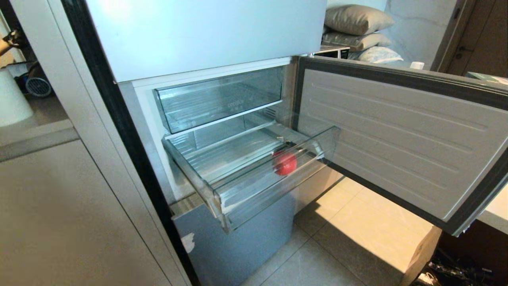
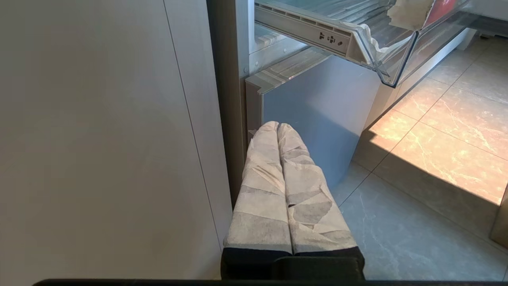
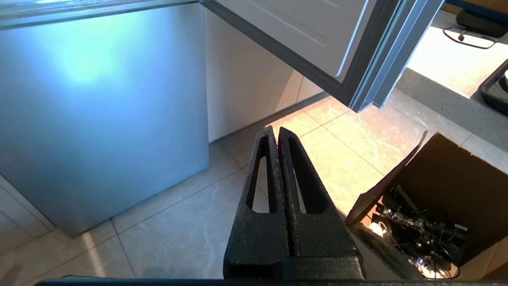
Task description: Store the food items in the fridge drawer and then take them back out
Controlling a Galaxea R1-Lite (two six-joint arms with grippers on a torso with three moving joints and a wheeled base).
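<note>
The fridge drawer [image 1: 246, 194] is pulled out below the open compartment, clear and ribbed. One round red food item [image 1: 284, 163] lies in it near the front right. From the left wrist view the drawer's corner [image 2: 357, 37] with torn white tape [image 2: 408, 12] hangs above. My left gripper [image 2: 278, 126], its fingers wrapped in white tape, is shut and empty, low beside the fridge's lower panel. My right gripper [image 3: 276, 130], black, is shut and empty, pointing at the floor tiles below the open door. Neither arm shows in the head view.
The fridge door [image 1: 397, 139] stands wide open to the right. A second clear drawer with faint lettering [image 1: 222, 99] sits pushed in above. A cabinet wall [image 1: 59, 198] runs along the left. An open cardboard box of cables [image 3: 428, 222] stands on the floor at the right.
</note>
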